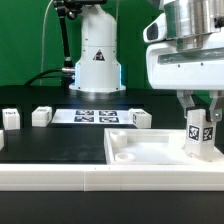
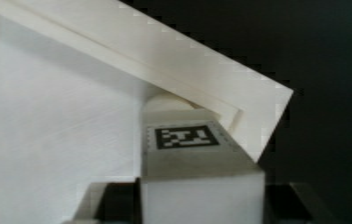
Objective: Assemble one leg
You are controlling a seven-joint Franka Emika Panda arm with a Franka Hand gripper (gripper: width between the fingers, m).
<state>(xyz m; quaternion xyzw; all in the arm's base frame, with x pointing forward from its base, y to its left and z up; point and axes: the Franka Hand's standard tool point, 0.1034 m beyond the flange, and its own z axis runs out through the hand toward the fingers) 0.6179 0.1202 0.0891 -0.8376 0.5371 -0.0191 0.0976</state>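
Now we see fingers (image 1: 187, 108) clamped on leg (image 1: 198, 135), held upright (tag faces ext. cam), at corner of white tray piece (image 1: 140, 150), exterior view's right; contact w/ tray floor we can't tell.

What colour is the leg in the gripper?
White leg, with black-and-white square tags on more than one face; clearest in the wrist view.

My flat black counter (image 1: 60, 140) carries a large white rimmed plastic tray piece (image 1: 120, 142), the thin white marker board (image 1: 95, 116), and three small white tagged blocks (image 1: 42, 116) lying apart.
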